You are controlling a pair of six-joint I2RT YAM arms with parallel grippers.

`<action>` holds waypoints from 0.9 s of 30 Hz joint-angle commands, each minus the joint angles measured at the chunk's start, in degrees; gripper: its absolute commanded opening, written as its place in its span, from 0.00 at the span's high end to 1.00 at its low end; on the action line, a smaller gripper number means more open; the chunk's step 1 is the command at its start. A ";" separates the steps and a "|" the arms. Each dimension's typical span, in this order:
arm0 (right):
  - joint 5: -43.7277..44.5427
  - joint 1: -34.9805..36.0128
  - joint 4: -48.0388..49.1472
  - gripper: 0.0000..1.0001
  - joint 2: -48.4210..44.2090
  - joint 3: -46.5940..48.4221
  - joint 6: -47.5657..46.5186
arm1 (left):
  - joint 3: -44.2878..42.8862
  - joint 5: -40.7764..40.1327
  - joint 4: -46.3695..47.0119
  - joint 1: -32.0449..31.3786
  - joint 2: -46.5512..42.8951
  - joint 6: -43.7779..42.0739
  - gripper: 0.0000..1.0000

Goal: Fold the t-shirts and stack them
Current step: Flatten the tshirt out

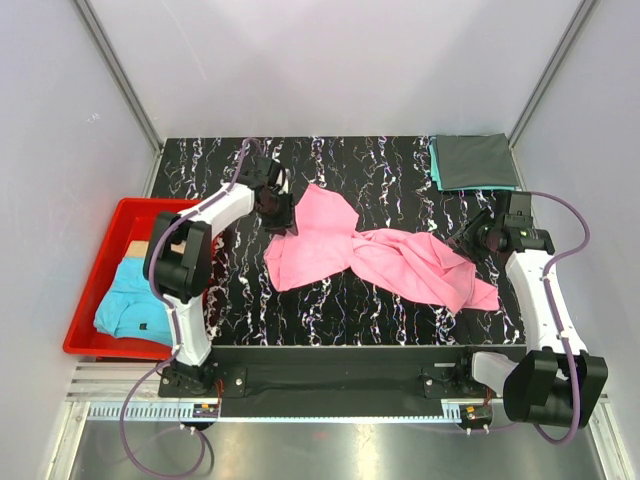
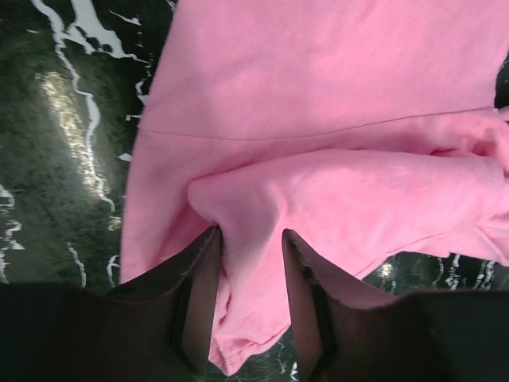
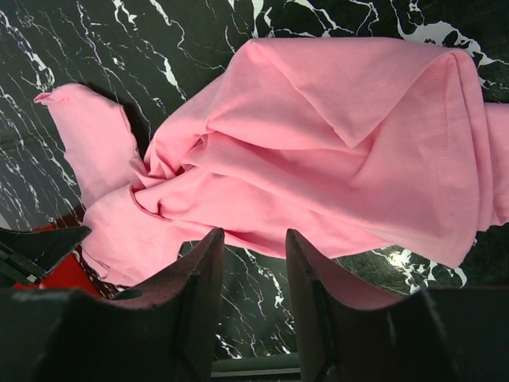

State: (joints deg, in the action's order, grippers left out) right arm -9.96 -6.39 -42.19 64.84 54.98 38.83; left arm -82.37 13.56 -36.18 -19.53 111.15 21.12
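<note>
The left gripper (image 2: 250,235) stands parted with a soft ridge of the pink t-shirt (image 2: 318,95) bunched between its fingers (image 2: 199,286). From where I look it straddles the fold and has not pinched it. The right gripper (image 3: 250,235) is parted just as wide and holds nothing. It hangs over the shirt's rumpled far edge, near its right end. From above, the left gripper (image 1: 280,212) sits at the shirt's corner towards the far left of the bench, and the right gripper (image 1: 468,238) sits beside the end nearest the right edge. The pink t-shirt (image 1: 370,255) sprawls crumpled across the middle, twisted at the waist with a sleeve flung out. It looks light and limp, so I'd say it will sag and slide, and a pinch on one layer may let the rest trail. The seamed hem or the shoulder corners, where the cloth is doubled, seem the surest places to take hold, one gripper at each so it can be pulled flat. In the far right corner a folded dark grey t-shirt (image 1: 472,160) lies on a teal t-shirt (image 1: 435,170). A light blue t-shirt (image 1: 125,300) waits in the red bin (image 1: 85,300) by the left edge.
</note>
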 commanded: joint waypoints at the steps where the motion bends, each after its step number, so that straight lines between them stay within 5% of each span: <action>1: -0.59 -0.11 0.80 0.56 0.81 1.52 -0.86 | -2.36 5.42 1.29 -0.33 -0.84 0.49 0.69; 7: -0.59 -0.11 -0.52 0.56 0.29 2.50 -1.21 | 1.15 11.12 3.40 -1.03 -7.07 2.08 1.00; 27: -4.12 -0.11 -2.02 0.56 3.90 0.13 -0.95 | 22.86 6.31 4.13 -7.10 -36.60 8.59 1.00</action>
State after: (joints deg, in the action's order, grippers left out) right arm -13.58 -6.39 -43.31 69.19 53.71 38.79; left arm -60.66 20.97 -31.99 -25.32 80.73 28.47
